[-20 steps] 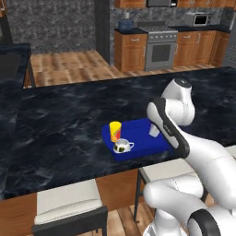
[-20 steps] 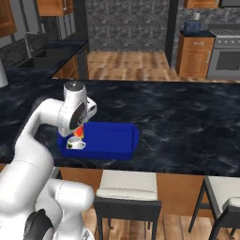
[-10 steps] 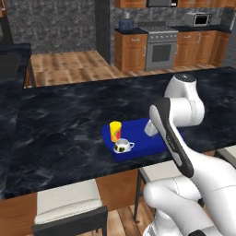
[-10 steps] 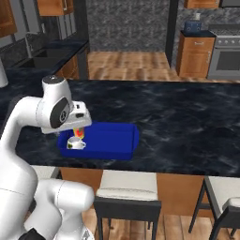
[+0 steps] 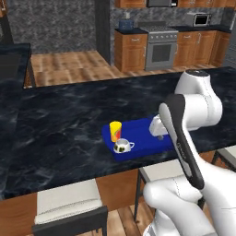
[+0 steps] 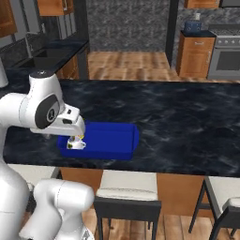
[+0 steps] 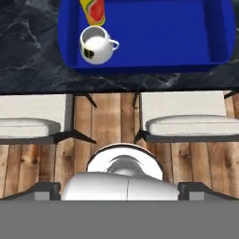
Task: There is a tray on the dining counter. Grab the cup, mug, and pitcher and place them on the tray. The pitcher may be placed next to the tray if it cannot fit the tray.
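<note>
The blue tray point(image 5: 140, 133) point(image 6: 110, 139) point(image 7: 163, 32) lies near the front edge of the black marble dining counter point(image 5: 64, 120) point(image 6: 187, 122). At one end of it stand the yellow cup point(image 5: 115, 130) point(image 7: 94, 10) and, just in front of the cup, the white mug point(image 5: 122, 146) point(image 6: 76, 145) point(image 7: 95, 45). My gripper point(image 5: 159, 135) point(image 6: 74, 137) hangs open and empty on my side of the tray, well clear of the mug. A pale grey shape point(image 6: 2, 74) cut off by the left edge on the far counter may be the pitcher; too little of it shows to tell.
White-cushioned stools point(image 5: 69, 200) point(image 6: 126, 185) point(image 7: 186, 123) stand along the counter's near side. My own arm point(image 5: 193, 106) rises on the near side of the tray. Behind the counter are a wooden floor, cabinets and a stove point(image 5: 161, 50).
The arm's upper links have swung up and back while the hand has drawn back from the tray. Cup and mug have not moved, and the jaws stay open.
</note>
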Controlling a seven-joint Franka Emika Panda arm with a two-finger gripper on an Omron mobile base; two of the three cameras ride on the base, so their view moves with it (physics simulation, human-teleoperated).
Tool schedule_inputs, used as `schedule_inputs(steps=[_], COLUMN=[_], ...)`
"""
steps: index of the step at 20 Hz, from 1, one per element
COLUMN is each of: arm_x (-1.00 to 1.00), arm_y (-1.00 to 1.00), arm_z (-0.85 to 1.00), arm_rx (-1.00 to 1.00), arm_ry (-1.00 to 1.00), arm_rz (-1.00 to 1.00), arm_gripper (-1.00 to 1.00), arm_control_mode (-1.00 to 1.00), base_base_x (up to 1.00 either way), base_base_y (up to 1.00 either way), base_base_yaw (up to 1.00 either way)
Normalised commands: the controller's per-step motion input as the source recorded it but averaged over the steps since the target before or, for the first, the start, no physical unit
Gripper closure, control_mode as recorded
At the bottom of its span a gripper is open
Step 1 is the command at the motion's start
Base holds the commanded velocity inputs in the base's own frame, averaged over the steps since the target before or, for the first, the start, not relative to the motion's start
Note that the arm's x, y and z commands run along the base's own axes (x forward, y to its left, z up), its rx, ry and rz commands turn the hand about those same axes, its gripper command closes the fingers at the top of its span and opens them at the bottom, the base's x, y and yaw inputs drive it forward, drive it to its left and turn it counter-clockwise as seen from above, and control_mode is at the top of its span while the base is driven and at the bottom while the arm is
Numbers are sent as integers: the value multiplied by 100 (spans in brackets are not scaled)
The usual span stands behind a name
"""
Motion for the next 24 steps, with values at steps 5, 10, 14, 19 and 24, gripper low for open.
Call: schedule_inputs(steps=[5,10,14,19,24], arm_x=[0,0,0,0,0], arm_y=[0,0,0,0,0], arm_z=[0,0,0,0,0], arm_rx=[0,0,0,0,0], arm_ry=[0,0,0,0,0], arm_rz=[0,0,0,0,0], arm_gripper=[-100,-100,-100,-100,-100], arm_control_mode=[100,100,100,100,100], base_base_x=[-98,-41,6,38,65], base_base_y=[-53,-99,-100,-100,-100], base_base_yaw=[-18,-20,-23,-14,-1])
